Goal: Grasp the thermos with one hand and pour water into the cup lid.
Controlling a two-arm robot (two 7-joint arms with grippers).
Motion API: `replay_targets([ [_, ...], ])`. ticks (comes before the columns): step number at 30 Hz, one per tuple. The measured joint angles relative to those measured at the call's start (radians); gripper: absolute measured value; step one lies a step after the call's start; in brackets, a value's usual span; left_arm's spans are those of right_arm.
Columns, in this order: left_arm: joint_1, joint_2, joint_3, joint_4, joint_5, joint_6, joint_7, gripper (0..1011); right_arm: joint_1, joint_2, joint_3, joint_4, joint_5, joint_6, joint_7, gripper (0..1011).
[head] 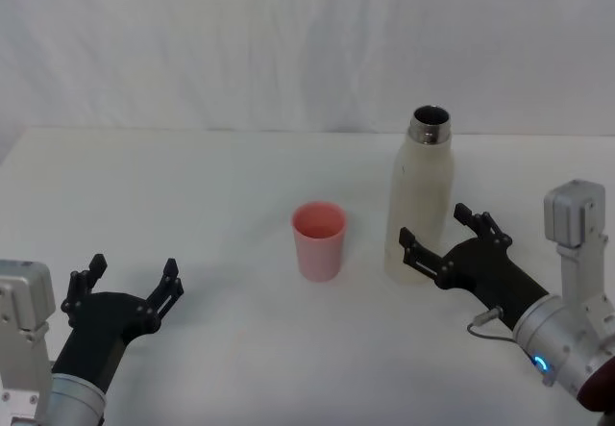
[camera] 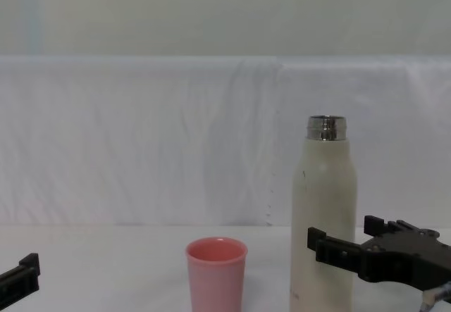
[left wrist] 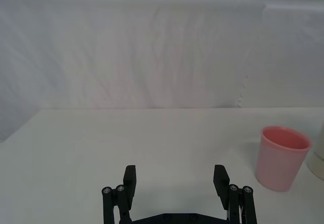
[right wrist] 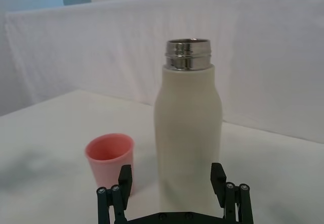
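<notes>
The cream-white thermos (head: 421,195) stands upright right of centre, its steel neck uncapped. The pink cup lid (head: 318,240) stands upright just to its left, a small gap between them. My right gripper (head: 433,224) is open at the thermos's lower body, one finger in front of it and one to its right, without clamping it. In the right wrist view the thermos (right wrist: 188,128) rises between the open right gripper (right wrist: 172,176) fingers, the cup lid (right wrist: 109,158) beside it. My left gripper (head: 135,267) rests open and empty at the near left.
A white cloth covers the table (head: 192,186) and hangs as a backdrop behind it. There is free room across the left half and in front of the cup lid. The left wrist view has the cup lid (left wrist: 281,158) off to one side.
</notes>
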Motion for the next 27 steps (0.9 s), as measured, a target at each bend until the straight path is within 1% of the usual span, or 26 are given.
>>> replay_targets([
  [11, 0.000, 0.000, 0.000, 0.000, 0.000, 0.000, 0.000, 1001, -0.057, 0.008, 0.005, -0.054, -0.005, -0.015, 0.000, 1001],
  [17, 0.000, 0.000, 0.000, 0.000, 0.000, 0.000, 0.000, 1001, -0.090, 0.001, 0.008, -0.060, 0.011, -0.038, 0.006, 1001],
  [27, 0.000, 0.000, 0.000, 0.000, 0.000, 0.000, 0.000, 1001, -0.087, 0.001, 0.007, -0.060, 0.011, -0.037, 0.007, 1001],
])
